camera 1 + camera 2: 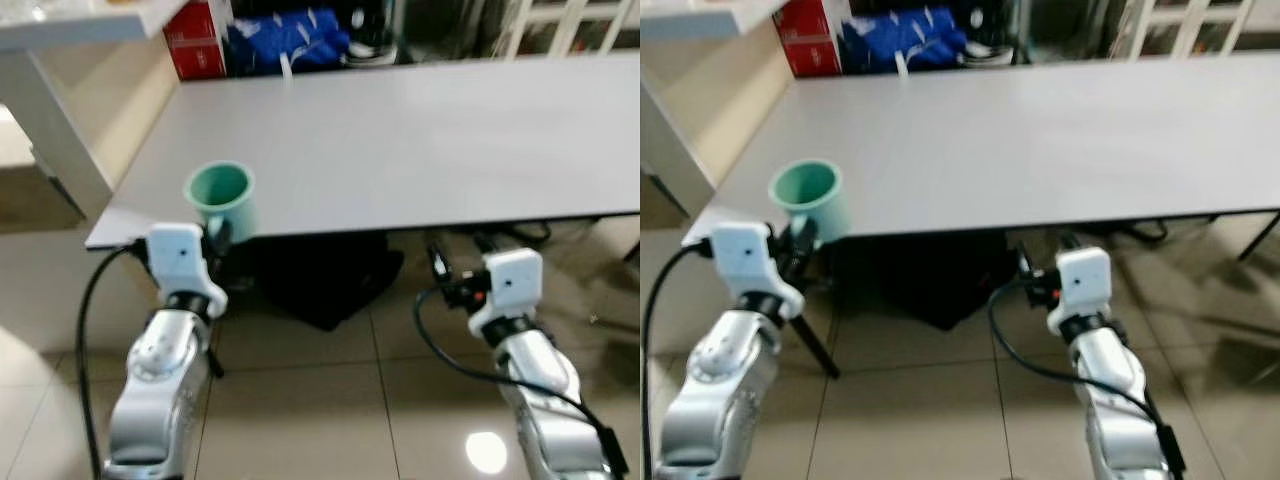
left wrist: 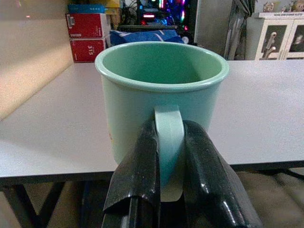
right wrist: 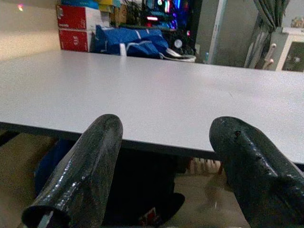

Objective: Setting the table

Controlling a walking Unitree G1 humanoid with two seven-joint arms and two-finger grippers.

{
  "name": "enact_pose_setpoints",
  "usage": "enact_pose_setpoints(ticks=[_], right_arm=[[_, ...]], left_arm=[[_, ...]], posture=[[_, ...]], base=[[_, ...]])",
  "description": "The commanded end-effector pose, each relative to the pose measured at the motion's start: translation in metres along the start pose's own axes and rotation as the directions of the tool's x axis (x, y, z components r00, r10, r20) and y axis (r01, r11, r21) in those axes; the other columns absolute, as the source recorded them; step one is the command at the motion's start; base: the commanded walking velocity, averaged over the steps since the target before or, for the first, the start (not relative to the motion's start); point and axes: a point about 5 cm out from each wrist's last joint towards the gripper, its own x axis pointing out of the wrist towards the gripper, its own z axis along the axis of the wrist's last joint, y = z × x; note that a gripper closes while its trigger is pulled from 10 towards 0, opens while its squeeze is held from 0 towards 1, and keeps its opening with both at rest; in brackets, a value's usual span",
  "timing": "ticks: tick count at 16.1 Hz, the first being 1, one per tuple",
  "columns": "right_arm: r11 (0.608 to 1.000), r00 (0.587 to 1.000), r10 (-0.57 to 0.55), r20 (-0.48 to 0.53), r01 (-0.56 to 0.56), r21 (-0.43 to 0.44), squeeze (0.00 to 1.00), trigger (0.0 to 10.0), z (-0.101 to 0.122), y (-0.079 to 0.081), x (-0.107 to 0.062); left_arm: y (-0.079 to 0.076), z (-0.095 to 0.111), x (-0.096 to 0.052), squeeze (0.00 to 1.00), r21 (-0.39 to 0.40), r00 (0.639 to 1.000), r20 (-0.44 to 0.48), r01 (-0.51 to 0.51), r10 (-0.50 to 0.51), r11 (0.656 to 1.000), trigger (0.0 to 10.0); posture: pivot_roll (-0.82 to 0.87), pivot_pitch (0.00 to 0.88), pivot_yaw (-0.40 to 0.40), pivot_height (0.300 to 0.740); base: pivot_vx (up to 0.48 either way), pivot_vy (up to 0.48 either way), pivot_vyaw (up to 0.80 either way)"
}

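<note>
At the far left a pale counter edge is cut off by the frame. Beyond the desk's far left corner stand stacked red boxes; the lower one carries white figures that seem to read "315", though the print is small and soft, and a blue box on top of them is too blurred to read. The left gripper pinches the handle of a mint-green mug between its two black fingers, pressed tight to either side of the handle. The mug stands upright at the near left corner of the grey desk; whether its base rests on the surface or hangs just above the edge cannot be told, since the fingers hide its lower part. A small coloured mark on the mug's side is mostly hidden and unreadable. Under the desk lies a dark shape on the tiled floor, too shadowed to identify. A blue bag sits behind the desk's far edge. The right gripper hangs just before the near desk edge, at about the height of its surface, fingers spread wide apart and holding nothing. At the far right a white cabinet is partly cut off.
</note>
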Motion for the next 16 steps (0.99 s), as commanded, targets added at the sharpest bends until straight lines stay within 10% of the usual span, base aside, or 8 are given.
enact_pose_setpoints(ticks=[1,16], right_arm=[[1.000,1.000,0.010,-0.004,-0.010,0.005,0.00,10.0,-0.0002,0.0041,0.0007],[1.000,1.000,0.022,0.001,-0.022,-0.017,0.00,10.0,0.0014,0.0099,-0.0003]], left_arm=[[0.0053,0.0053,0.0006,0.00,0.010,0.999,0.024,-0.021,0.020,1.000,0.0],[0.0036,0.0078,0.0105,0.00,0.024,1.000,0.027,-0.001,0.000,1.000,0.0]], posture=[[-0.18,0.000,0.100,0.740],[-0.18,0.000,0.103,0.740]], base=[[0.405,0.259,0.00],[0.474,0.000,0.00]])
